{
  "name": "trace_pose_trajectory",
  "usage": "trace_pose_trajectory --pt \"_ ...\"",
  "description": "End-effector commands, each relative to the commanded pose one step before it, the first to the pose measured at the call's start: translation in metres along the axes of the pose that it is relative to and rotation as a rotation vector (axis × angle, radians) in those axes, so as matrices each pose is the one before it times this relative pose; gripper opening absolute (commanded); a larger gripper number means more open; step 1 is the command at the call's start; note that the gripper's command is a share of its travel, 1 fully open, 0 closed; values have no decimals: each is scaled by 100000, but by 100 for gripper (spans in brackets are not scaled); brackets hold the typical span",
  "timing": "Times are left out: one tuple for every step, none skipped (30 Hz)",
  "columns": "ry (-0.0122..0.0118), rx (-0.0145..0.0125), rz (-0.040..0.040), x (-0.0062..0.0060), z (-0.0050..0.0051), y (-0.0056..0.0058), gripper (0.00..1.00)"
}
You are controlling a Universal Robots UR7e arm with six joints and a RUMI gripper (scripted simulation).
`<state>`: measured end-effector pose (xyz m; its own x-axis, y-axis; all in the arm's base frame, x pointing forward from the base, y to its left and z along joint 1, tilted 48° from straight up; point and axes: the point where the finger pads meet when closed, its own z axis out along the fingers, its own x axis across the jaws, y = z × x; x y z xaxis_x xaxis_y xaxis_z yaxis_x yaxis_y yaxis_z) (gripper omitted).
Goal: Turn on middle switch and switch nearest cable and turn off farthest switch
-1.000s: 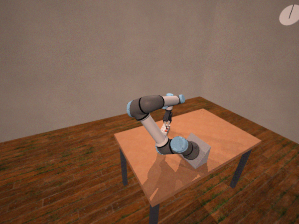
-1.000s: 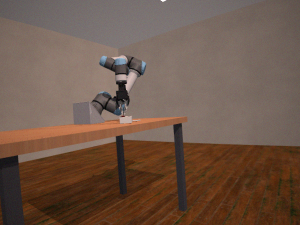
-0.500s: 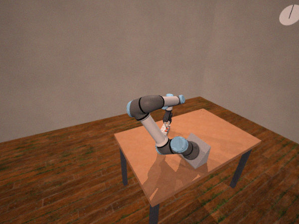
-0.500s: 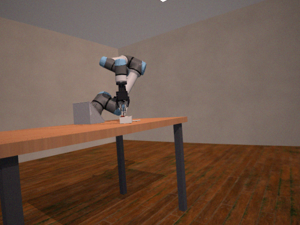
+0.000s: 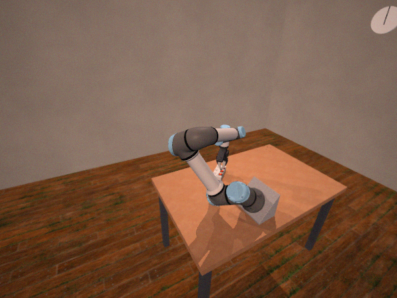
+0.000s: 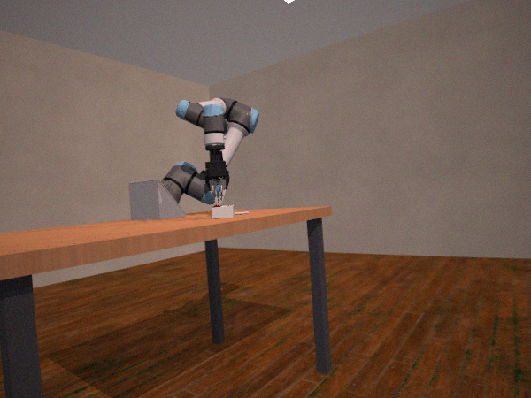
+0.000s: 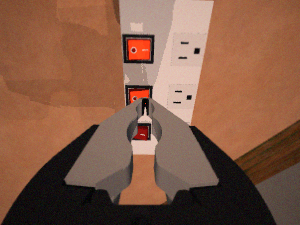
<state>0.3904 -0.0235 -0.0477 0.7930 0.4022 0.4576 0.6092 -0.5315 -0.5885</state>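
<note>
The white power strip [image 7: 165, 60] lies face up on the wooden table, with its cable leaving at the top of the wrist view. It also shows in the top view [image 5: 219, 171] and the exterior view [image 6: 222, 211]. Three red rocker switches run down its left side: the one nearest the cable [image 7: 138, 49], the middle one [image 7: 138, 93], and the farthest one [image 7: 142, 132], which is partly hidden behind my fingers. My gripper [image 7: 145, 99] is shut and empty, fingertips just above the strip between the middle and farthest switches.
A grey wedge-shaped block [image 5: 263, 200] holds the arm's base on the table. The table edge runs at the lower right of the wrist view [image 7: 270, 152]. Two sockets [image 7: 187, 47] sit on the strip's right side.
</note>
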Motion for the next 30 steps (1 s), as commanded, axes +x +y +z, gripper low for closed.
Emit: trace_pose_trajectory --pt "31 -89 -9 3 -54 31 0" --pt "0 0 0 0 -41 0 0" --pt "0 0 0 0 -73 0 0" --pt "0 0 0 0 -110 0 0" --pt "0 0 0 0 -148 0 0" --pt "0 0 0 0 -185 0 0" --pt "0 0 0 0 -220 0 0" --pt "0 0 0 0 -249 0 0" --pt "0 0 0 0 -274 0 0" --pt "0 0 0 0 -291 0 0" --pt "0 0 0 0 -301 -1 0" --pt "0 0 0 0 -302 1 0" --pt "0 0 0 0 -295 0 0" --pt "0 0 0 0 -280 0 0" --pt "0 0 0 0 0 0 0" --pt "0 0 0 0 0 0 0" --pt "0 0 0 0 -257 0 0" --pt "0 0 0 0 -227 0 0" --pt "0 0 0 0 -193 0 0" --pt "0 0 0 0 -155 0 0" --pt "0 0 0 0 -115 0 0" --pt "0 0 0 0 -77 0 0" --pt "0 0 0 0 -44 0 0" --pt "0 0 0 0 -18 0 0" --pt "0 0 0 0 -3 0 0" --pt "0 0 0 0 0 0 0" --pt "0 0 0 0 0 0 0" --pt "0 0 0 0 0 0 0" --pt "0 0 0 0 0 0 0" --pt "0 0 0 0 0 0 0"
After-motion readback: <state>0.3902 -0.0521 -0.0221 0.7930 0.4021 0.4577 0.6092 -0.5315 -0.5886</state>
